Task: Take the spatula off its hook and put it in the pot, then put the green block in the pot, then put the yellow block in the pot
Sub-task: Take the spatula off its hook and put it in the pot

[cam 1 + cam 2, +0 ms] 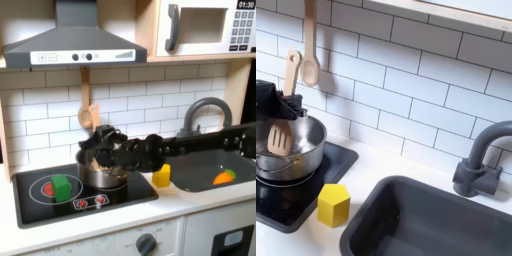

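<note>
In both exterior views my gripper [97, 148] [283, 100] hovers just over the steel pot [101, 176] [301, 160] on the stove's right burner. It is shut on the handle of the light wooden spatula [280, 138]. The spatula leans, with its slotted head down inside the pot and its handle end sticking up past my fingers. On the left burner rests the green block [62, 185]. The yellow block [161, 176] [334, 205] stands on the counter between stove and sink, clear of the arm.
A wooden spoon [85, 103] [310, 48] hangs on the tiled wall behind the pot. A grey sink [236, 166] [436, 220] with a curved faucet [205, 110] [482, 158] holds a small orange piece [224, 177]. The range hood [70, 40] overhangs the stove.
</note>
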`<action>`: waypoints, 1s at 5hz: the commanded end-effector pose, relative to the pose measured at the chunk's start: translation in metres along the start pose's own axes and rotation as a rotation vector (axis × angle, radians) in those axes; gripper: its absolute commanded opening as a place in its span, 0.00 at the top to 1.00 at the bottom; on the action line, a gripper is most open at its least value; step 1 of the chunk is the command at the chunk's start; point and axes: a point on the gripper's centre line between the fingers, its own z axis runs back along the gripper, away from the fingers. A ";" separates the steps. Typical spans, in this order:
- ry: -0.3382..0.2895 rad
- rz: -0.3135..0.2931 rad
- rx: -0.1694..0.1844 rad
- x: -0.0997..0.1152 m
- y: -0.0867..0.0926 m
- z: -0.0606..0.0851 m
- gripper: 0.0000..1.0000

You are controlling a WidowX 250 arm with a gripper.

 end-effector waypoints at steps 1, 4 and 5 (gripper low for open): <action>0.013 0.001 -0.003 -0.012 0.001 -0.003 1.00; 0.011 0.015 -0.087 -0.020 -0.026 0.012 1.00; 0.018 0.013 -0.090 -0.023 -0.027 0.019 1.00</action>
